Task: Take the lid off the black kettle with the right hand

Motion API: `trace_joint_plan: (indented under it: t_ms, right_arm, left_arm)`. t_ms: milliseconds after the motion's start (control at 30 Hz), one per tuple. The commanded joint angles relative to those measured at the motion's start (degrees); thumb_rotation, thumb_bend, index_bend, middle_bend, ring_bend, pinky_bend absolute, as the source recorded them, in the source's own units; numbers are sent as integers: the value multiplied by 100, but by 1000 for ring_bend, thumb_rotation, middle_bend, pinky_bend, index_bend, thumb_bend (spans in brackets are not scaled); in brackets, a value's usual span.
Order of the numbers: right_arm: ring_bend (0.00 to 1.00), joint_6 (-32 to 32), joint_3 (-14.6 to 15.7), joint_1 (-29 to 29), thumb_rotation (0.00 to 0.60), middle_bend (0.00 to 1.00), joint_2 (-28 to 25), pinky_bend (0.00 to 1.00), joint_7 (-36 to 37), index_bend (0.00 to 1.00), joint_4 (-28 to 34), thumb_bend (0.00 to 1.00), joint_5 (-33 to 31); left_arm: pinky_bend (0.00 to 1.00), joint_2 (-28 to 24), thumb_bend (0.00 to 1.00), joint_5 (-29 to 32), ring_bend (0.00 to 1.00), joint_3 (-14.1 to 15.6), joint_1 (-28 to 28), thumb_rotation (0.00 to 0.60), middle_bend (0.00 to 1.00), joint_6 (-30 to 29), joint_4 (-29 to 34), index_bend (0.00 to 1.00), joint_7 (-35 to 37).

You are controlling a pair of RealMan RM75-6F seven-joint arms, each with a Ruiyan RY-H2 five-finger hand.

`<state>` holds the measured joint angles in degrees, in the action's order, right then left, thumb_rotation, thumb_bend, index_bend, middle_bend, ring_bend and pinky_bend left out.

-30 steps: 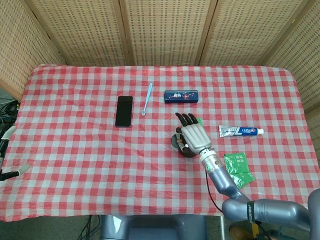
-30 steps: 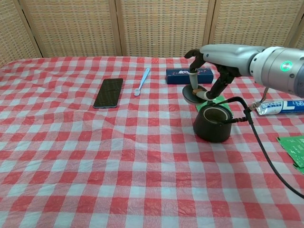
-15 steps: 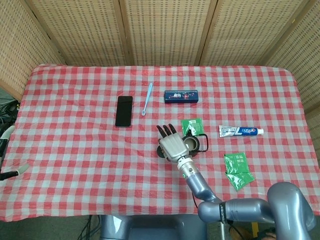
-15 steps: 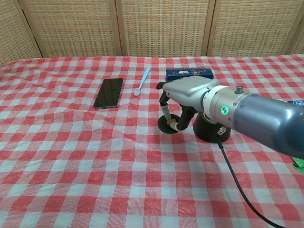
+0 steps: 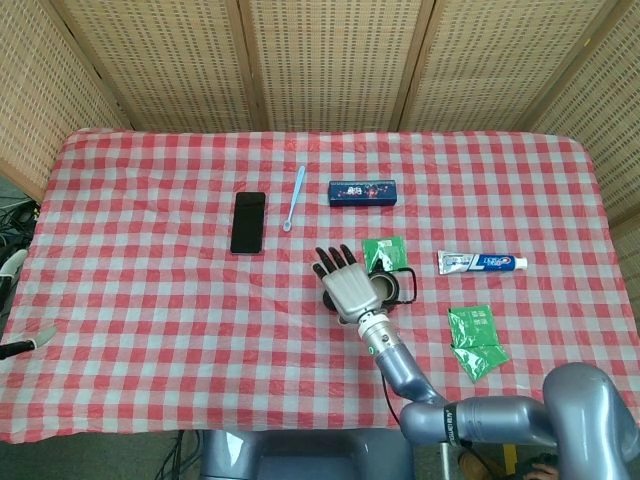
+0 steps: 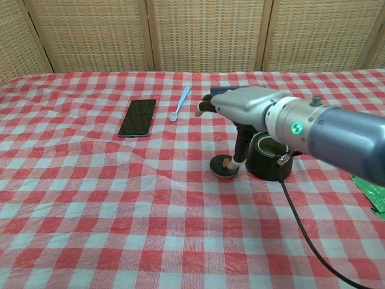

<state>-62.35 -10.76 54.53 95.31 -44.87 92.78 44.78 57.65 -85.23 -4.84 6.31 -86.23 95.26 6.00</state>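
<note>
My right hand [image 6: 243, 108] hangs palm-down just left of the black kettle [image 6: 269, 158], the forearm running back past the kettle's near side toward my shoulder. In the head view the hand [image 5: 345, 280] covers the kettle's left rim, its fingers [image 5: 330, 258] fanned out and pointing away from me.

Half a second ago I had the lid [image 6: 225, 167] pinched low beside the kettle; now it lies flat on the checked tablecloth [image 6: 90, 180], just left of the kettle, knob up. My hand has come down since then and sits lower above the cloth.

The fingers are spread and hold nothing. One fingertip [image 6: 239, 161] reaches down next to the lid's knob; I cannot tell whether it touches. The kettle stands open-topped, a black cord [image 6: 301, 220] from my right wrist trailing off toward me.

My left hand [image 5: 15, 262] shows only at the far left edge, well apart from the kettle; I cannot tell how its fingers lie.
</note>
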Motion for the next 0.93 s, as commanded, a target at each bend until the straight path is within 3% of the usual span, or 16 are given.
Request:
trace_joint_plan:
  t_ms: [33,233,433,667,933]
  right_arm:
    - [0,-286,123,-338,600,0,-709,0,398,144,631,118,708]
    - [0,-933,608,-1177,600,0,-1942,0,1704,128,699,71,2366]
    - [0,-1543,1005,-1990,600,0,-2667,0,3110,58,3,0,3146]
    - [0,-2029,1330,-2853,600,0,-2673,0,4451,21,-1170,0,3410]
    - [0,-2638,1363,-3472,600,0,-2401,0,4847,22,-1638,0,3775]
  left_arm:
    - [0,-8,0,-60,0,25,-30,600,0,-59,23,0,-4]
    - [0,-22,0,-270,0,103,-97,600,0,-212,89,0,-20]
    - [0,-26,0,-481,0,188,-169,600,0,-365,207,0,-100]
    - [0,-56,0,-661,0,305,-293,600,0,-531,363,0,-116]
    - [0,1,0,-634,0,356,-357,600,0,-535,303,0,-131]
